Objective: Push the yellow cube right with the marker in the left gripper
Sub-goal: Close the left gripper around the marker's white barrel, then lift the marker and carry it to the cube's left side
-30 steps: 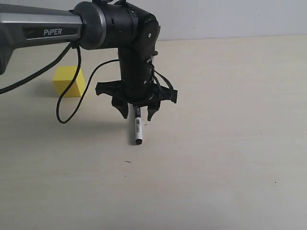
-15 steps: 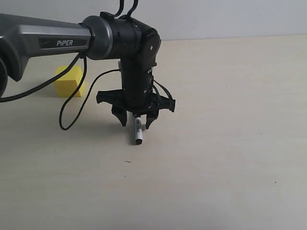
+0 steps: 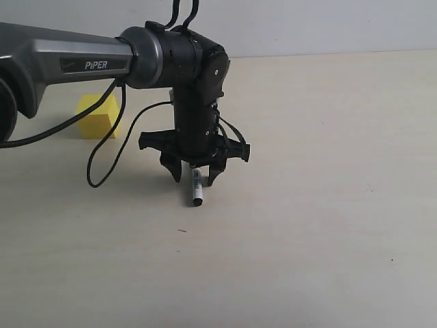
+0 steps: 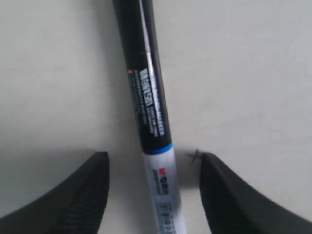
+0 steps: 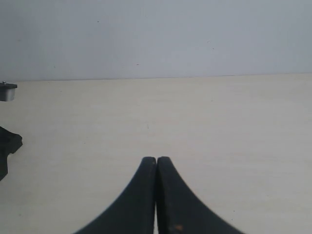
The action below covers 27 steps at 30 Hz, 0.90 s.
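Lower by a little than half a second back, the left gripper [image 3: 194, 180] now has its fingertips close to the table [image 3: 314, 205], and over the full second the arm [image 3: 75, 63] has slid further into view from the left, so that it hides more of the yellow cube [image 3: 95, 117]. Neither the marker [image 3: 196, 190] nor the cube has shifted on the table.

From the left edge of the exterior view the grey arm runs level, bends at its black wrist and points the gripper straight down. Black cables loop from the wrist toward the table.

Both jaws stand wide apart, one on each side of the marker, which lies flat on the table between them. In the left wrist view the marker [image 4: 148, 117] runs lengthwise through the gap, with pale table showing between it and each finger [image 4: 73, 200], so nothing is grasped. Its white end pokes out from under the gripper toward the camera in the exterior view.

Well apart from the marker, the cube sits on the table to the left and further back, partly behind the arm and a cable.

Seen only in its own wrist view, the right gripper [image 5: 156, 195] hangs over bare table with its two fingertips pressed together and nothing between them.
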Each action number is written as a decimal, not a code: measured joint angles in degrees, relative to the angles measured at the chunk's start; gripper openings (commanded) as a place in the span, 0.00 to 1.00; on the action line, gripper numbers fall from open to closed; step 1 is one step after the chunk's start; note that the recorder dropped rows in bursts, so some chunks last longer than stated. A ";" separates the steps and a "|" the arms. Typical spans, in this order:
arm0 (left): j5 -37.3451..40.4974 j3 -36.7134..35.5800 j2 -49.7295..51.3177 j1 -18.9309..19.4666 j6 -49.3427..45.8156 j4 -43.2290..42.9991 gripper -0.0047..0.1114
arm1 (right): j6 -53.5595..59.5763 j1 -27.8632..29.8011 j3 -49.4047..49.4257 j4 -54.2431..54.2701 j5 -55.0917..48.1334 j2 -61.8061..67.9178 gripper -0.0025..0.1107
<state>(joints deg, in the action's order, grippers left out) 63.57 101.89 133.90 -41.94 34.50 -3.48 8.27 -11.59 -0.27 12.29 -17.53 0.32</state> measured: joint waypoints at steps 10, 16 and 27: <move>-0.11 0.00 0.00 0.00 0.00 0.00 0.04 | 0.00 0.00 0.00 0.00 0.00 0.00 0.02; 0.43 0.00 -1.66 0.39 -0.65 -0.22 0.04 | 0.00 0.00 0.00 0.00 0.00 0.00 0.02; 5.48 -1.10 -18.78 1.98 -6.15 -10.96 0.04 | 0.00 0.00 0.00 0.00 -0.14 0.00 0.02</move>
<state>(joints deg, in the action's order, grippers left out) 69.04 100.79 115.12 -39.96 28.35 -14.44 8.27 -11.59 -0.27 12.29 -17.67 0.32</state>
